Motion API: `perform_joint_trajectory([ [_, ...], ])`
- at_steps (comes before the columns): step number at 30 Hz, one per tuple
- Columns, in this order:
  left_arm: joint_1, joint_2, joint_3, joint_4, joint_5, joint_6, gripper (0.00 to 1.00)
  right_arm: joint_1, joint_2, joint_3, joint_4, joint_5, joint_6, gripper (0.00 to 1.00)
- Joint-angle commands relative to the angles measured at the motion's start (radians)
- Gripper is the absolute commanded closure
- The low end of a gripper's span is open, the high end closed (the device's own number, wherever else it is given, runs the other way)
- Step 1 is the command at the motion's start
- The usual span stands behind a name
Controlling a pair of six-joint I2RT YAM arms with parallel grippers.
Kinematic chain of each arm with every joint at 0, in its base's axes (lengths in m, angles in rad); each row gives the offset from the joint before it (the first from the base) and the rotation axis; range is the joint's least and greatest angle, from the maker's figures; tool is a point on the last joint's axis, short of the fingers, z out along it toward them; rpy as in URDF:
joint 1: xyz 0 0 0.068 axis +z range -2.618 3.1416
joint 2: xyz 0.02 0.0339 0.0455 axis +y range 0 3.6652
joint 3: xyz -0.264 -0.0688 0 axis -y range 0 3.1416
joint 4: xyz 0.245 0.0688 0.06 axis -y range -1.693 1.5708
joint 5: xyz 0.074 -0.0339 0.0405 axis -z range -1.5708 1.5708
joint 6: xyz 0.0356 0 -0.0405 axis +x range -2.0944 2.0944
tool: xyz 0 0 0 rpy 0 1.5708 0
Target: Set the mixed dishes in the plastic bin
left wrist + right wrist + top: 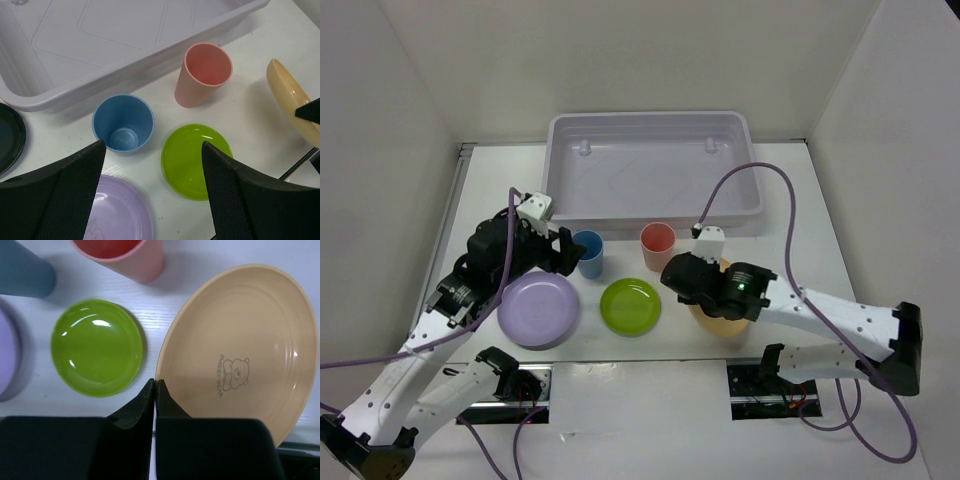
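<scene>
The plastic bin (650, 170) lies at the back of the table with nothing in it. In front of it stand a blue cup (588, 253) and a coral-red cup (657, 245). Nearer me lie a lavender plate (538, 308) and a lime-green plate (630, 305). My left gripper (152, 147) hangs open just to the left of the blue cup (123, 123), holding nothing. My right gripper (155, 384) is shut on the left rim of the yellow-orange plate (235, 345), which is tilted up off the table. A black plate (7, 135) shows at the left edge of the left wrist view.
White walls close in the table on the left, back and right. Purple cables (770, 180) loop above both arms. The bin's near rim (100, 85) runs close behind the two cups.
</scene>
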Motion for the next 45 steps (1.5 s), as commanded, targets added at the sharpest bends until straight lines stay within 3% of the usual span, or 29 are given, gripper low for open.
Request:
perform_joint_trajectory([
  [1, -0.004, -0.005, 0.03, 0.043, 0.044, -0.03, 0.16, 0.009, -0.099, 0.036, 0.019, 0.005, -0.063, 1.0],
  [5, -0.004, 0.024, 0.03, 0.043, 0.063, -0.039, 0.17, 0.009, -0.124, 0.051, 0.019, -0.004, -0.132, 1.0],
  [14, -0.004, 0.024, 0.039, 0.052, 0.063, -0.049, 0.17, -0.005, -0.095, 0.27, -0.009, 0.093, -0.238, 1.0],
  [19, -0.004, 0.024, 0.039, 0.042, 0.063, -0.058, 0.17, -0.164, -0.063, 0.339, 0.178, 0.042, -0.411, 1.0],
  [23, -0.004, 0.001, 0.039, 0.022, 0.063, -0.058, 0.17, -0.355, -0.014, 0.38, 0.336, -0.109, -0.523, 1.0],
  [27, -0.004, -0.01, 0.048, 0.003, 0.044, -0.058, 0.17, -0.543, 0.124, 0.456, 0.422, -0.227, -0.606, 1.0],
  [30, -0.004, -0.019, 0.048, 0.003, 0.035, -0.067, 0.17, -0.617, 0.231, 0.529, 0.482, -0.304, -0.632, 1.0],
  [39, -0.004, -0.051, 0.058, -0.015, 0.002, -0.067, 0.17, -0.672, 0.595, 0.85, 0.491, -0.349, -0.718, 1.0],
  [45, -0.004, -0.065, 0.048, -0.024, -0.02, -0.067, 0.17, -0.755, 0.779, 0.963, 0.456, -0.424, -0.706, 1.0],
])
